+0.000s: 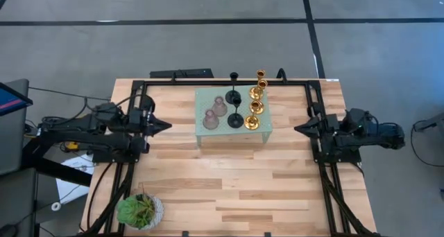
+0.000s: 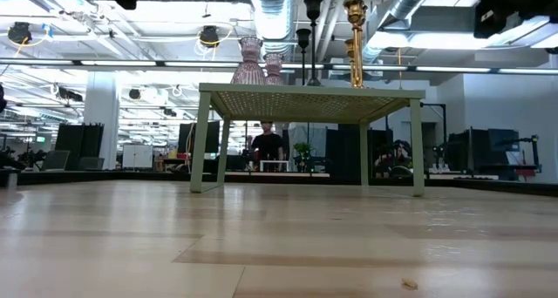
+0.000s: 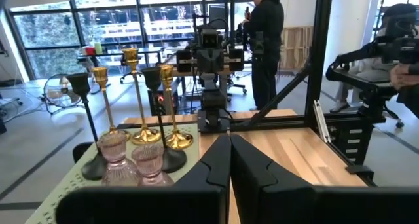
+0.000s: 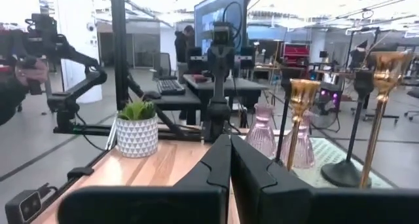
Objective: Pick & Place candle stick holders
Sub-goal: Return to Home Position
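The candle stick holders stand upright on their round bases on the pale green perforated platform (image 1: 208, 136). Two are squat and mauve-pink (image 1: 214, 113), two are black (image 1: 235, 119) and three are shiny gold (image 1: 254, 120). They also show in the left wrist view (image 3: 137, 145) and the low view (image 2: 354, 37). My left gripper (image 1: 166, 125) is shut and empty, left of the platform, pointing at it. My right gripper (image 1: 298, 129) is shut and empty, right of the platform, pointing at it.
The platform (image 2: 309, 102) stands on four legs above the wooden table. A green potted plant (image 1: 141, 211) sits at the near left corner. Black frame rails run along the table's left, right and far sides. People stand in the room beyond (image 3: 265, 40).
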Motion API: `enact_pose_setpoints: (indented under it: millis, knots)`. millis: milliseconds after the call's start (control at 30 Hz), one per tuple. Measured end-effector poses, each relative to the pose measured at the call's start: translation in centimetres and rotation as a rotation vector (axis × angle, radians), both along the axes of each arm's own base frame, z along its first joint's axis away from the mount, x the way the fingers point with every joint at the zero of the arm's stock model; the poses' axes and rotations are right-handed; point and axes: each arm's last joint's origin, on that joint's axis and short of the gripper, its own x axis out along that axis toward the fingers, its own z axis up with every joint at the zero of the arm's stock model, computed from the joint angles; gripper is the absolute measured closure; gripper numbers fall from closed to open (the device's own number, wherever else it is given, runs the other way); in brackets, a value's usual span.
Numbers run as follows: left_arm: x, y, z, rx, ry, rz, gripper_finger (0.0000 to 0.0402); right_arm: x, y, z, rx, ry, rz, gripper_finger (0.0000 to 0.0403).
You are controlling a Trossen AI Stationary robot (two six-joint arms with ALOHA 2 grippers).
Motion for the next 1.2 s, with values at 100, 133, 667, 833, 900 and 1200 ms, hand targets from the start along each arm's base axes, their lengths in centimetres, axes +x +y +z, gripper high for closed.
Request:
enact_pose_setpoints:
  millis: [100,133,667,833,900,1200]
  knots:
    - [-0.6,0.0,-0.2,0.015,0.009,0.003,0.0396,0.3,0.0,-0.4,0.001,-0.023,0.001,0.0403]
    - [-0.8,0.0,-0.3,0.017,0.012,0.003,0.0397,0.4,0.0,-0.6,0.001,-0.017,0.002,0.0403]
    - [-5.0,0.2,-1.3,0.0,-0.033,-0.003,0.0397,0.3,0.0,-0.8,-0.023,-0.011,0.001,0.0403]
    - [-4.7,0.2,-2.1,-0.004,0.047,0.011,0.0397,0.3,0.0,-0.8,-0.037,-0.018,-0.001,0.0403]
    - [-4.4,0.3,-2.7,-0.014,0.063,0.037,0.0397,0.3,0.0,-0.8,-0.037,-0.016,-0.001,0.0403]
    - [-1.5,0.3,-7.3,-0.039,0.169,0.079,0.0397,0.8,0.1,-1.6,-0.029,-0.023,0.0,0.0403]
